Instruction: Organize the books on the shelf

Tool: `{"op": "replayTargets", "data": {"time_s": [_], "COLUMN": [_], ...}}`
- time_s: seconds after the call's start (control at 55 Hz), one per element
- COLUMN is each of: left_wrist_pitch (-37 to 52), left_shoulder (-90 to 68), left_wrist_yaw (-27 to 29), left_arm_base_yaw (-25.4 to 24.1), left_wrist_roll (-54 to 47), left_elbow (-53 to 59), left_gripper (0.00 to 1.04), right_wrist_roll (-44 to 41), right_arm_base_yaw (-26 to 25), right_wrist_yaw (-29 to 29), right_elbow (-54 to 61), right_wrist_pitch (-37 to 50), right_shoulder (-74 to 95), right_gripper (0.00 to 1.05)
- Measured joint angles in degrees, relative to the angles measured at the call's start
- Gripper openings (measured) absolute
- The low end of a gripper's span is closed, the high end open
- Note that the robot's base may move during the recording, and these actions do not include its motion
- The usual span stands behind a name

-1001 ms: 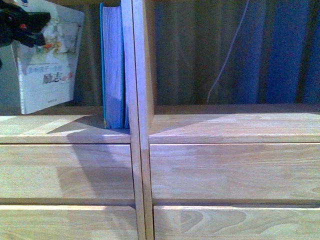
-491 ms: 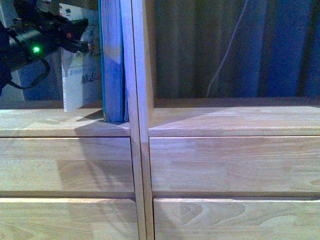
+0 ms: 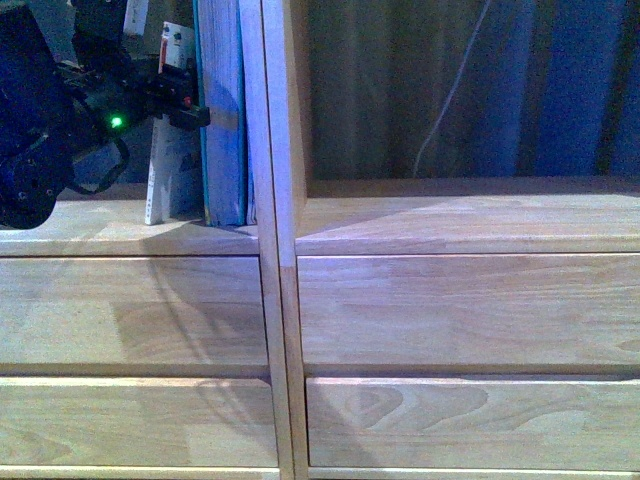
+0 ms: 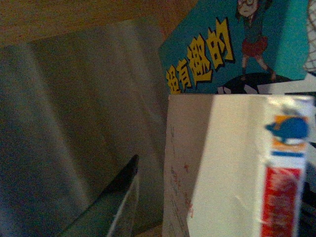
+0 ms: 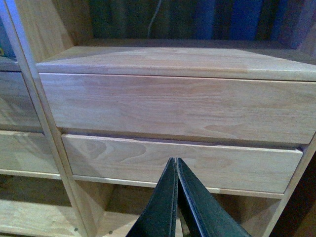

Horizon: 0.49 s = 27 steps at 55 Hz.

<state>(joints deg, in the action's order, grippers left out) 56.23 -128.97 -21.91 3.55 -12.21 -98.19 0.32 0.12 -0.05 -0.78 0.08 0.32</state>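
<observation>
My left gripper (image 3: 185,100) grips the thin white paperback with a red-marked spine (image 3: 170,170), standing it upright beside the thicker teal-covered book (image 3: 225,120) in the light-wood bookcase (image 3: 420,300); next, I judge, I let go gently, while my right gripper (image 5: 176,197) waits pressed closed, empty.

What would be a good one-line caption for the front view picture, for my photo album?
Left gripper stands a thin white paperback upright beside the teal-covered book in the light-wood bookcase.
</observation>
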Motion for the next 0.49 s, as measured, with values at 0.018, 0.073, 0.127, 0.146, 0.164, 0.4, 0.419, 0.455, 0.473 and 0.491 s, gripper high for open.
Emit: {"op": "replayTargets", "data": {"time_s": [0.018,0.073,0.127,0.146,0.164,0.4,0.419,0.455,0.473,0.491], "left_wrist_pitch": [0.0,-0.02,-0.15,-0.2,-0.33,-0.39,-0.57,-0.83,-0.9,-1.11], "left_shoulder": [0.0,0.0,0.0,0.02,0.04,2.93,3.45,4.17,4.44,4.96], "left_wrist_yaw": [0.22,0.63,1.01,1.03,1.11,3.67,3.93,4.2,4.24,4.87], "left_arm_base_yaw": [0.0,-0.02,-0.02,-0.02,-0.04,-0.5,-0.5,-0.5,-0.5,-0.5], "left_wrist_roll": [-0.04,-0.02,-0.04,-0.09,-0.13,0.42,0.59,0.92,0.94,1.01], "left_elbow": [0.0,0.0,0.02,0.07,0.2,4.85,5.57,6.62,6.97,7.72], "left_gripper": [0.53,0.62,0.71,0.73,0.76,0.97,0.97,0.97,0.97,0.97], "right_wrist_roll": [0.0,0.0,0.0,0.0,0.0,0.0,0.0,0.0,0.0,0.0], "right_arm_base_yaw": [0.0,0.0,0.0,0.0,0.0,0.0,0.0,0.0,0.0,0.0], "right_wrist_yaw": [0.02,0.02,0.02,0.02,0.0,0.0,0.0,0.0,0.02,0.02], "right_elbow": [0.0,0.0,0.0,0.0,0.0,0.0,0.0,0.0,0.0,0.0], "right_wrist_pitch": [0.0,0.0,0.0,0.0,0.0,0.0,0.0,0.0,0.0,0.0], "right_shoulder": [0.02,0.02,0.02,0.02,0.02,0.02,0.0,0.02,0.02,0.02], "right_gripper": [0.03,0.03,0.03,0.03,0.03,0.03,0.03,0.03,0.03,0.03]}}
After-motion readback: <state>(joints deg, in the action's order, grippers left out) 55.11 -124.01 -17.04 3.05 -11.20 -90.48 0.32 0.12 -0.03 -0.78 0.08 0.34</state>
